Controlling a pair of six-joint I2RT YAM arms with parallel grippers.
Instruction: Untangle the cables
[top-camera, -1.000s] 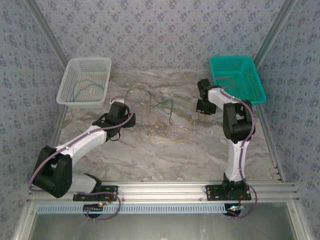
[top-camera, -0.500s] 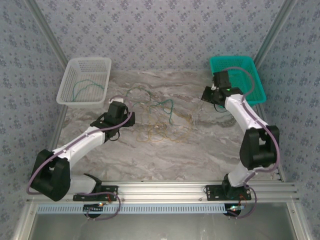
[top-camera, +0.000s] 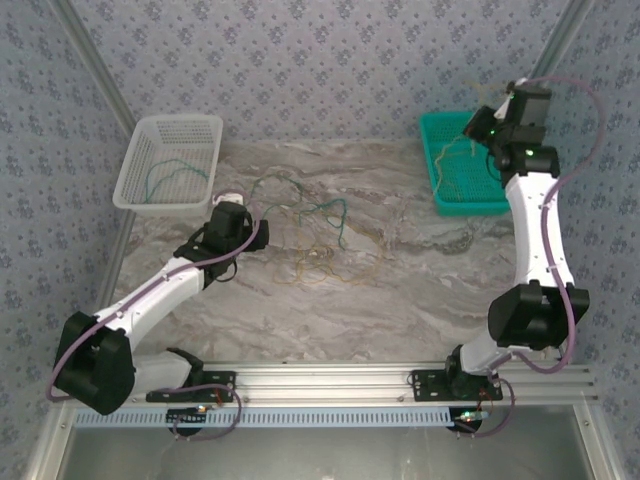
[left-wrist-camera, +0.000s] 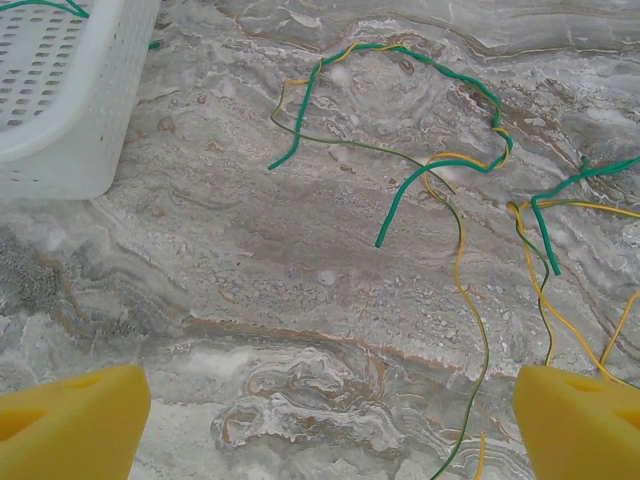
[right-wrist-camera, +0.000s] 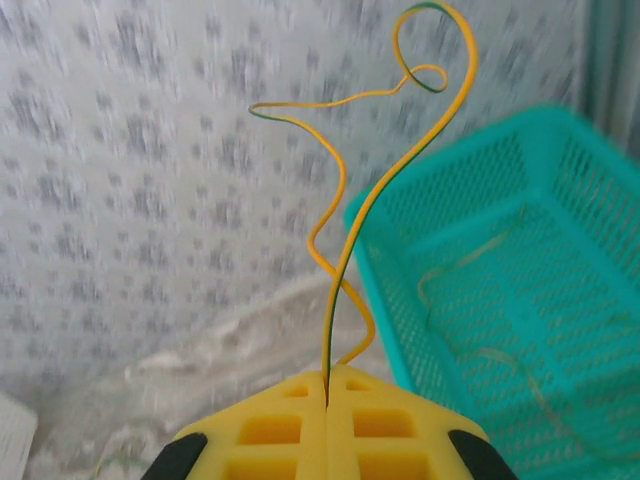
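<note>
Right gripper (right-wrist-camera: 327, 385) pinched shut on one yellow cable (right-wrist-camera: 385, 190), held high beside teal basket (right-wrist-camera: 470, 125). Left gripper (left-wrist-camera: 325, 420) wide open, empty, above tangled cables (left-wrist-camera: 440, 165) on marble table (left-wrist-camera: 250, 270).

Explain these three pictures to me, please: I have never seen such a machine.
A white left arm and a white right arm are bolted at the near edge of a grey marble table. The wide picture comes from a camera above and behind them. Each close picture comes from a camera on one wrist, with that arm's yellow fingers at the bottom. On the table lies a tangle of thin green and yellow cables, between a white plastic basket and a teal plastic basket. The left gripper is open beside the tangle, holding nothing. The right gripper is shut on one yellow-green cable by the teal basket.
</note>
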